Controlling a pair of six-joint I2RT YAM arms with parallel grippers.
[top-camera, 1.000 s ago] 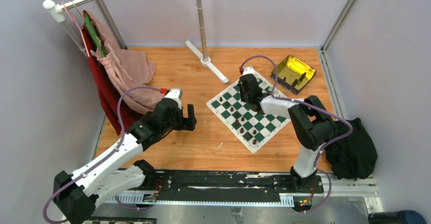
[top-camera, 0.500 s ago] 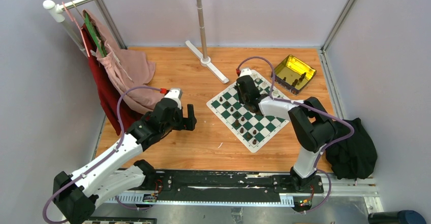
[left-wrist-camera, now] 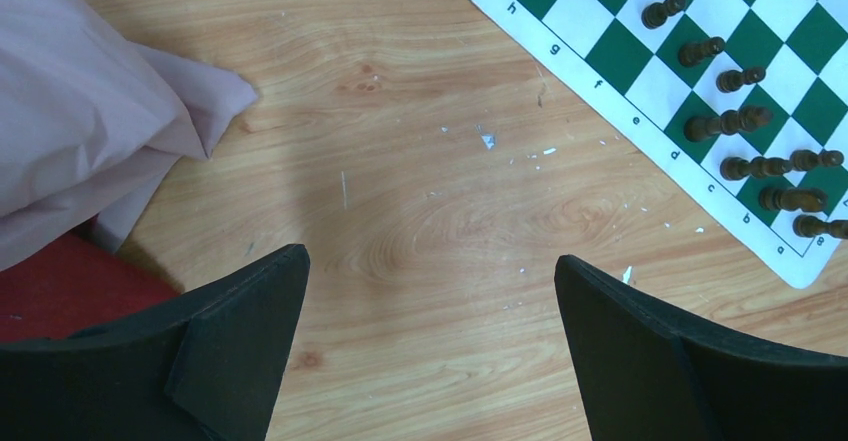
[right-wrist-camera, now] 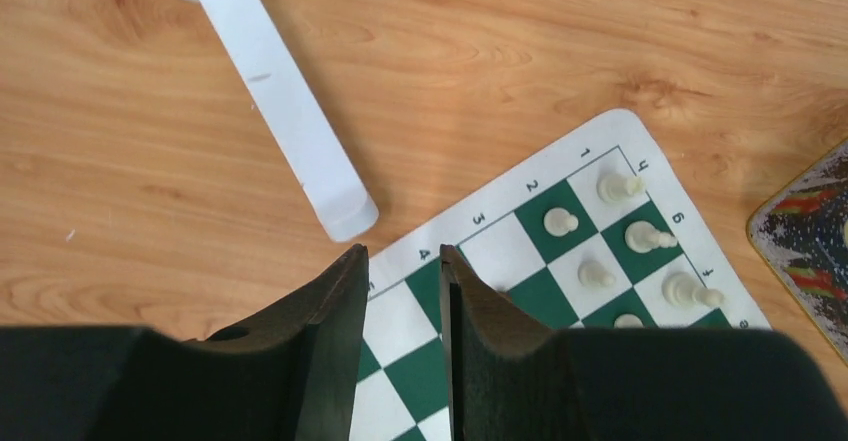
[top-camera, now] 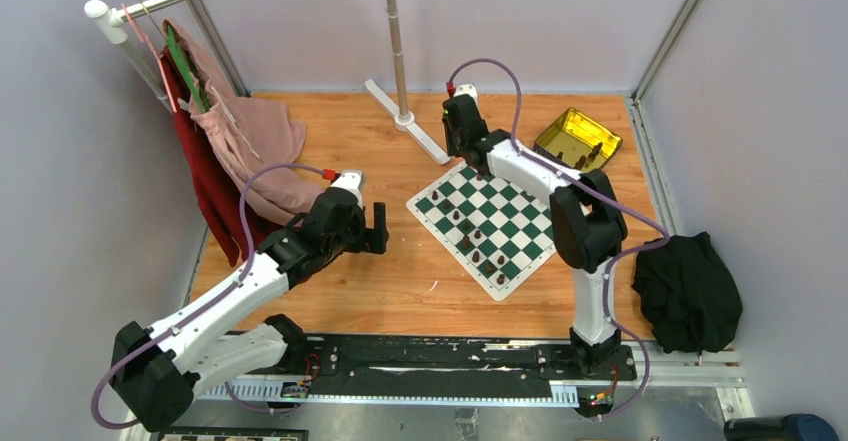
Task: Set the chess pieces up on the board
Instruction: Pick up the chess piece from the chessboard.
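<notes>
**Tin and board**

A shiny gold rectangular tin (top-camera: 577,141) holds a few dark pieces (top-camera: 578,151). On the wooden counter (top-camera: 400,281), the green-and-white checked board (top-camera: 490,216) carries dark brown and cream chess pieces (left-wrist-camera: 728,121). The left fingers (left-wrist-camera: 250,301) are spread wide, the right fingers (right-wrist-camera: 330,301) narrowly parted; both are empty.

Board (top-camera: 515,206): one. Dark brown chess pieces (left-wrist-camera: 725,123): at least ten counted on it. White chess pieces (right-wrist-camera: 618,187): six in sight. Gold tin (top-camera: 577,141): one. Black cloth heap (top-camera: 690,301): one. Pink garment (top-camera: 250,141): one.

Top view: high, rear, looking down. Wrist views: close, facing down. All share board (top-camera: 510,216) edge.
</notes>
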